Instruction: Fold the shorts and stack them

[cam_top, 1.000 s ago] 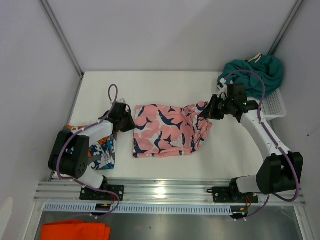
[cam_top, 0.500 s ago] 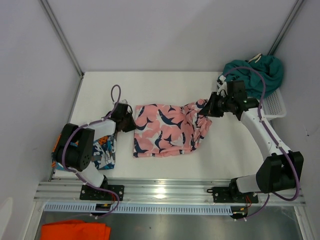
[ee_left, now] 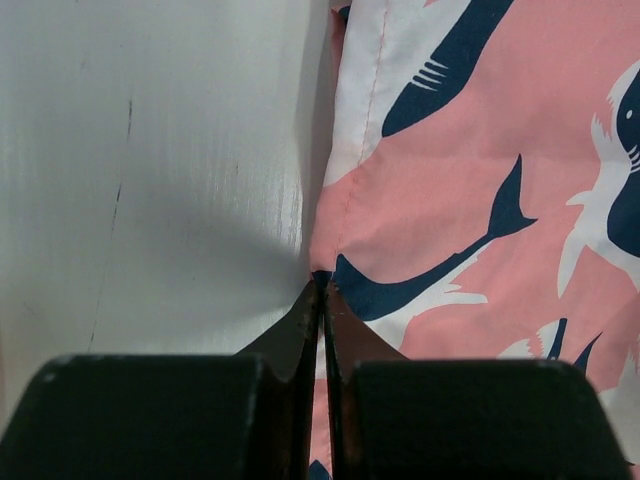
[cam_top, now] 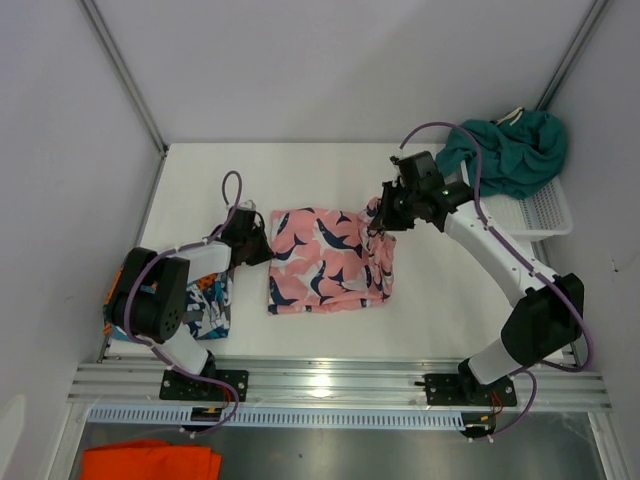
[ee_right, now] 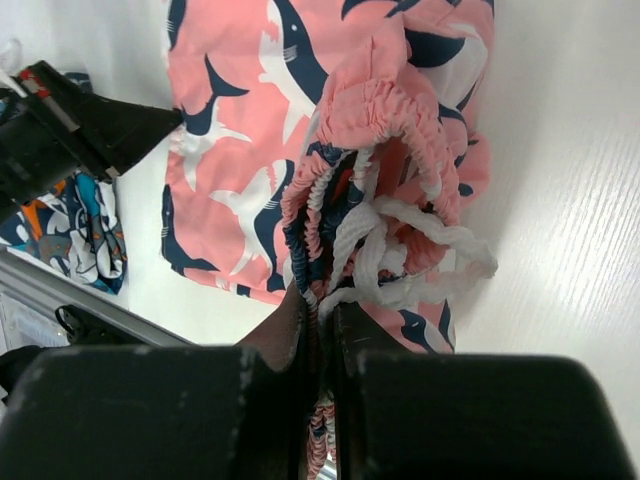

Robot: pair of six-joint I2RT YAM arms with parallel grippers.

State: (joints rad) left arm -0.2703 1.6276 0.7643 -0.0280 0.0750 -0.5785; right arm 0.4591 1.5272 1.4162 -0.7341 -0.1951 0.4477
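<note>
Jaws on both arms grip the pink shark shorts [cam_top: 325,262], which lie in the middle of the white table [cam_top: 300,180]. The left gripper [cam_top: 264,249] pinches their left hem down at the tabletop. The right gripper [cam_top: 383,217] clamps the gathered waistband beside its white drawstring [ee_right: 400,270], holding that end raised over the right half. The teal shorts [cam_top: 510,150] are heaped on the white basket [cam_top: 540,212] at the far right, and the graphic print shorts [cam_top: 210,310] lie under the left arm

White table [cam_top: 320,170] between plain grey walls [cam_top: 300,60].
</note>
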